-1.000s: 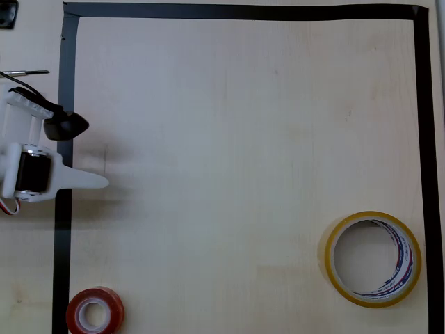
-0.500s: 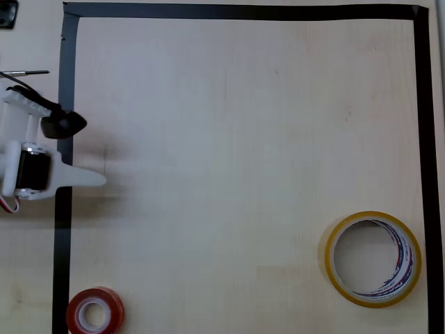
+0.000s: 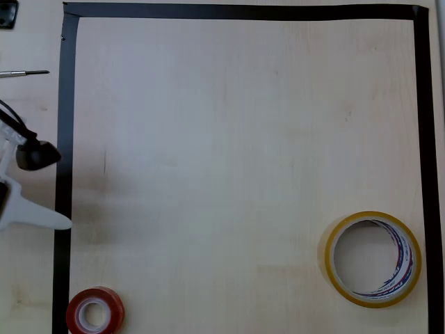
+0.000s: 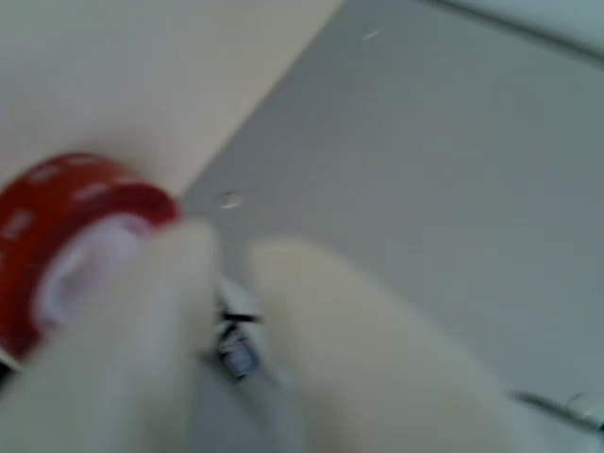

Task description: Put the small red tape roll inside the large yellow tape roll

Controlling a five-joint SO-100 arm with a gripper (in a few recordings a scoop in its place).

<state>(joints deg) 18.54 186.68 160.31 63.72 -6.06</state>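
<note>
The gripper is cut off at the worktop's left edge, holding nothing, jaws shut; the wrist view is blurred; the small red tape roll lies in the bottom-left corner, half over the black tape border; the large yellow tape roll sits near the bottom-right corner.

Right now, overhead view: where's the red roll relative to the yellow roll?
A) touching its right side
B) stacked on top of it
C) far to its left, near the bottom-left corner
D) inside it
C: the red roll lies at bottom left, the yellow roll at bottom right, bare table between them.
</note>
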